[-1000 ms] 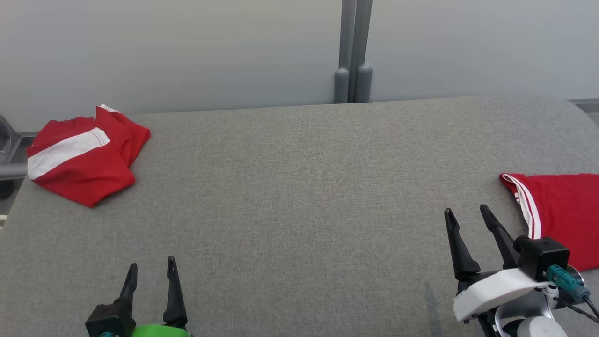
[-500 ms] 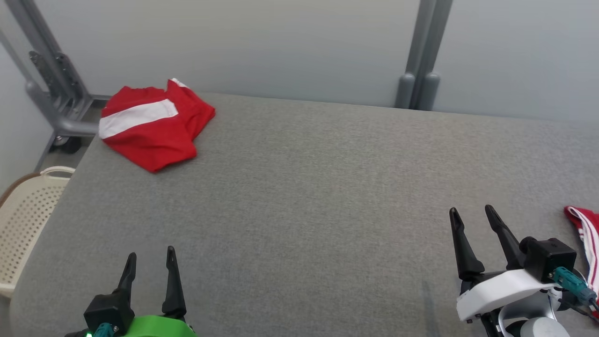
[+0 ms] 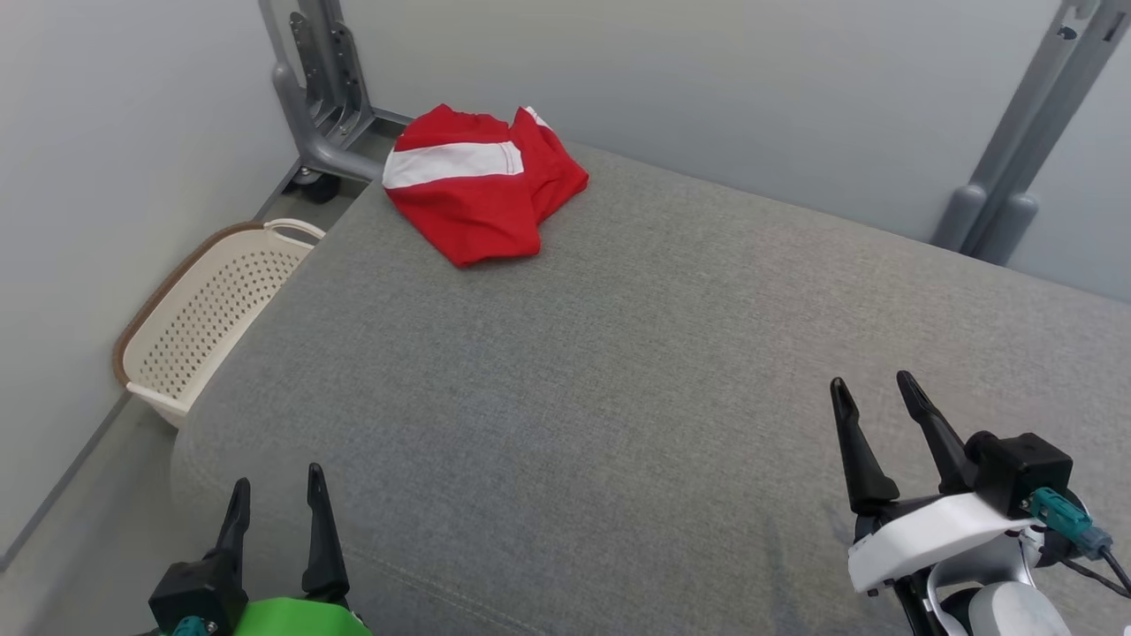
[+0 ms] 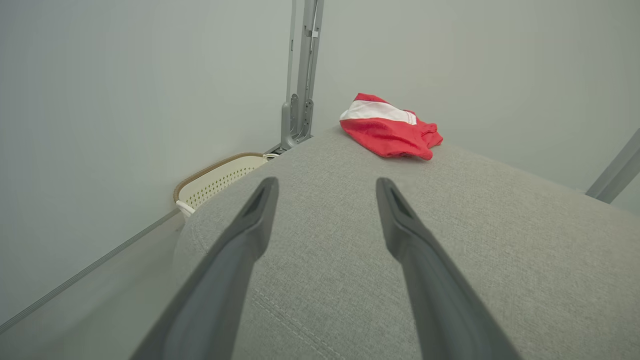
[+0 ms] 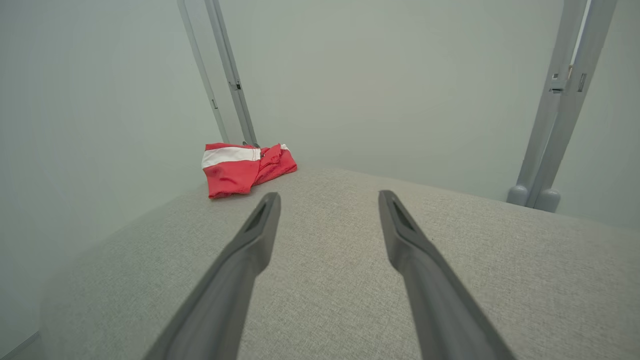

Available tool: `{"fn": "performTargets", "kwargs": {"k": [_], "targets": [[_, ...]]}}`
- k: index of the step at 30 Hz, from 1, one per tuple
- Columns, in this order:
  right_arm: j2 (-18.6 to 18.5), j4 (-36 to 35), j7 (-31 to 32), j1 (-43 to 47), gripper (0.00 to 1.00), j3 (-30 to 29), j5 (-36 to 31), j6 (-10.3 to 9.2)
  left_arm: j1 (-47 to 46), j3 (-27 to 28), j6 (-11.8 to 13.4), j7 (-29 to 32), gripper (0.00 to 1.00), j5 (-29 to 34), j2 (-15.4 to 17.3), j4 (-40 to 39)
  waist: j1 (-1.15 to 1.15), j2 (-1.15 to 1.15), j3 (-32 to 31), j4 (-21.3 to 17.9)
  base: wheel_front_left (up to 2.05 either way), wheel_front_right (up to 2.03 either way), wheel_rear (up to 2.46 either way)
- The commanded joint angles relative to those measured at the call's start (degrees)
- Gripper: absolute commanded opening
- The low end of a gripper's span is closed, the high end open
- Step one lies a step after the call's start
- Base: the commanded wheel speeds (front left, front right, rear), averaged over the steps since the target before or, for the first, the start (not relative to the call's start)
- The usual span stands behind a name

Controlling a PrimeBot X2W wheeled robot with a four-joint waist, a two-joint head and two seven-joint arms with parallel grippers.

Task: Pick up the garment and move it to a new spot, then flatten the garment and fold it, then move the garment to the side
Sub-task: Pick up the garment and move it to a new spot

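A red garment (image 3: 482, 181) with a white band lies crumpled at the far left corner of the grey padded table (image 3: 618, 371); it also shows in the left wrist view (image 4: 387, 127) and the right wrist view (image 5: 240, 167). My left gripper (image 3: 274, 495) hangs open at the table's near left edge, nothing between its fingers. Over the near right part of the table my right gripper (image 3: 870, 397) is open and empty too. Both are far from the garment.
A cream perforated laundry basket (image 3: 208, 318) stands on the floor left of the table, by the wall. Grey metal posts (image 3: 322, 97) rise behind the table's far left corner, and another post (image 3: 1016, 159) at the far right.
The head camera has swung to the left: the crumpled garment now sits near the picture's top middle, the basket has come into view, and the second red garment at the right has left the picture.
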Motion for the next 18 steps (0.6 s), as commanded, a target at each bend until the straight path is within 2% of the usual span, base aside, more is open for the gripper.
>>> {"fn": "performTargets", "kwargs": {"k": [1, 8, 14, 18], "targets": [[-0.24, 0.24, 0.27, -0.37, 1.00, 0.02, -0.44, 0.00, 0.32, 0.18, 0.15, -0.30, 1.00, -0.36, -0.36, -0.28, 0.00, 0.00, 0.69, 2.29, 0.00, 0.00, 0.00], [-0.24, -0.05, 0.42, 0.04, 1.00, -0.08, -0.47, 0.00, -0.07, -0.15, -0.16, -0.12, 1.00, -0.57, -0.45, -0.04, 0.00, 0.00, 0.43, 2.00, 0.00, 0.00, 0.00], [-0.23, -0.85, 0.72, 0.33, 1.00, -0.63, -0.71, 0.00, -2.30, 0.53, -1.67, 0.59, 1.00, -2.37, -0.59, -1.28, 0.00, 0.00, 0.93, 0.71, 0.00, 0.00, 0.00], [-0.24, -1.56, 0.92, -0.33, 1.00, -0.98, -1.07, 0.00, -8.47, 0.87, -3.74, 2.54, 1.00, -1.63, 1.95, -2.35, 0.00, 0.00, 1.82, -0.62, 0.00, 0.00, 0.00]]}}
